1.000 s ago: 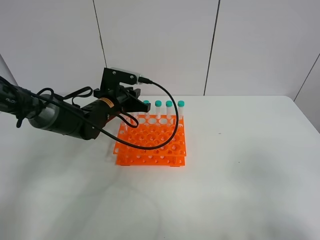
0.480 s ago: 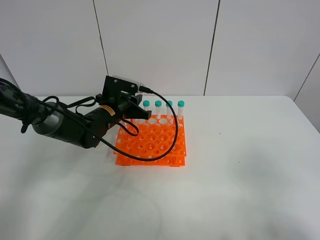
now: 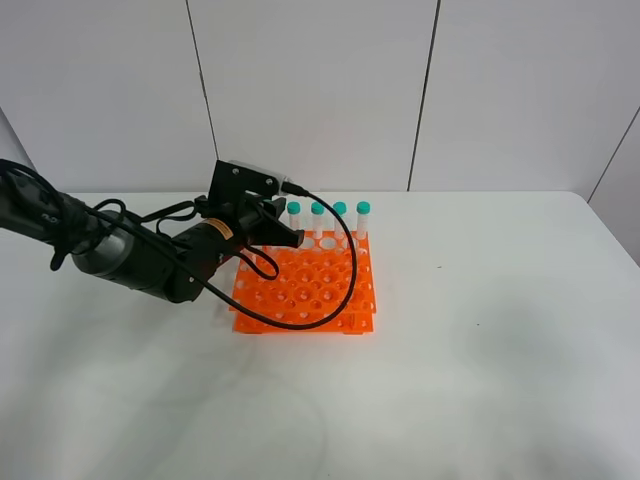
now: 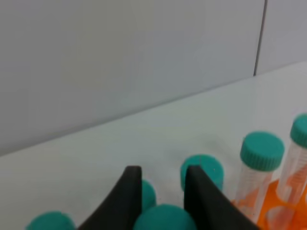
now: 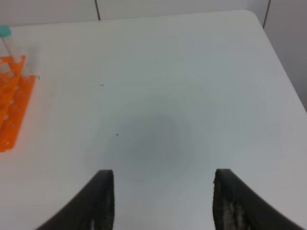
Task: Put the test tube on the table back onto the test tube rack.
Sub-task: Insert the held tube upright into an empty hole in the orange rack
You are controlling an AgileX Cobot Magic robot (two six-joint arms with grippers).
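The orange test tube rack (image 3: pixel 310 288) stands on the white table (image 3: pixel 480 340). Several teal-capped tubes (image 3: pixel 340 215) stand in its back row. My left gripper (image 3: pixel 277 233) hovers over the rack's back left part. In the left wrist view its fingers (image 4: pixel 125 199) stand close together around a test tube whose teal cap (image 4: pixel 165 218) shows between them, with more capped tubes (image 4: pixel 261 153) standing beside it. My right gripper (image 5: pixel 165 201) is open and empty above bare table (image 5: pixel 158 96), and is out of the exterior view. The rack's edge (image 5: pixel 12 110) shows in the right wrist view.
The left arm's black cable (image 3: pixel 345 270) loops over the rack. White wall panels (image 3: pixel 320 90) rise behind the table's back edge. The table's right edge and rounded corner (image 5: pixel 256 19) lie beyond my right gripper.
My left gripper has moved a little right and down, settling lower over the rack's back left corner among the standing tubes. The rack has shifted slightly. The right gripper shows no change.
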